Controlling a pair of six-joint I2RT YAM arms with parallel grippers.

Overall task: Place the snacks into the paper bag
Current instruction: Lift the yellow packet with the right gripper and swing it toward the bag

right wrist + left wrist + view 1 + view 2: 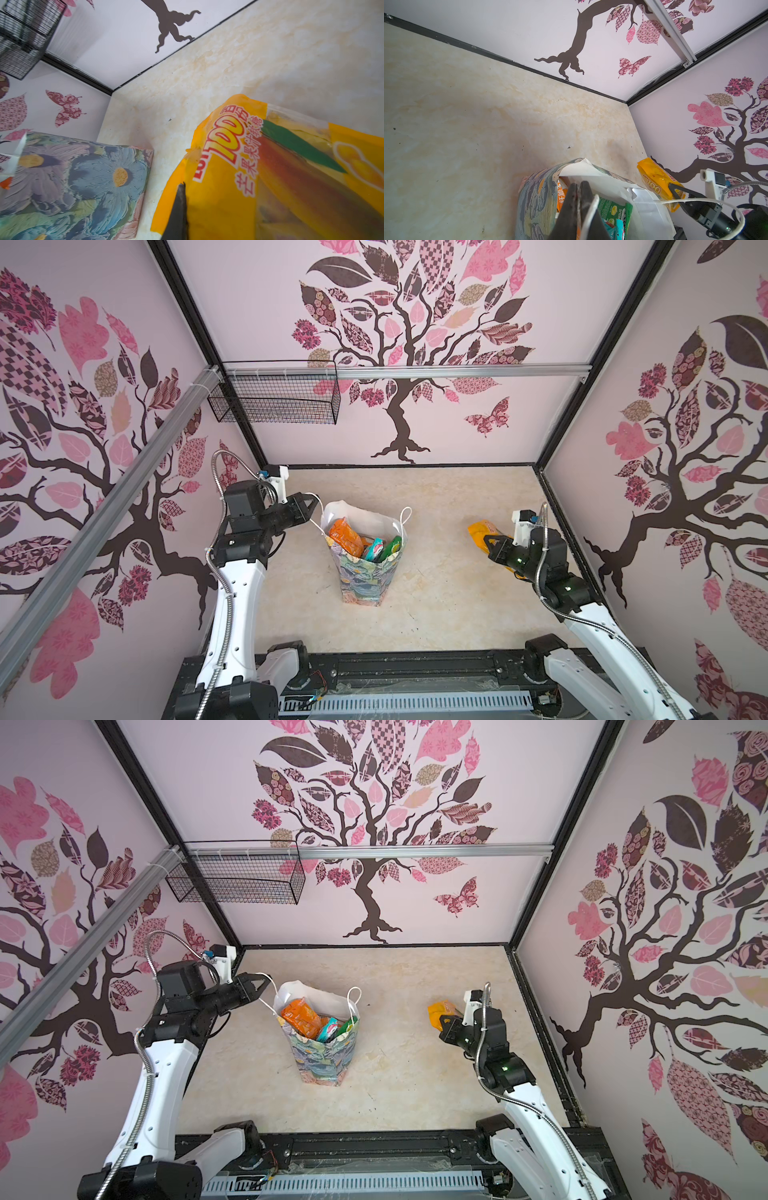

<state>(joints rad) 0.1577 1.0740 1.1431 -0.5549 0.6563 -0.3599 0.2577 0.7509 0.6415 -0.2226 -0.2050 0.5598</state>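
Right gripper (486,542) is pinched on the large glossy yellow mango-sweet packet (291,166), its length jutting beyond the jaws; the tall floral paper bag (361,576) stands upright to its left, one white cord handle (695,200) nipped by the left gripper (578,186).

A robot test cell in a lab, not a lived-in room: a closed booth of wall panels (457,427) with tree decals, framed by black posts (183,302) and aluminium rails (457,372). A wire-mesh basket (274,400) hangs near the back left corner. Two white arms (232,601) are mounted on a black track with a slotted cable duct (407,701) along the near edge of the marble-look table (436,593).
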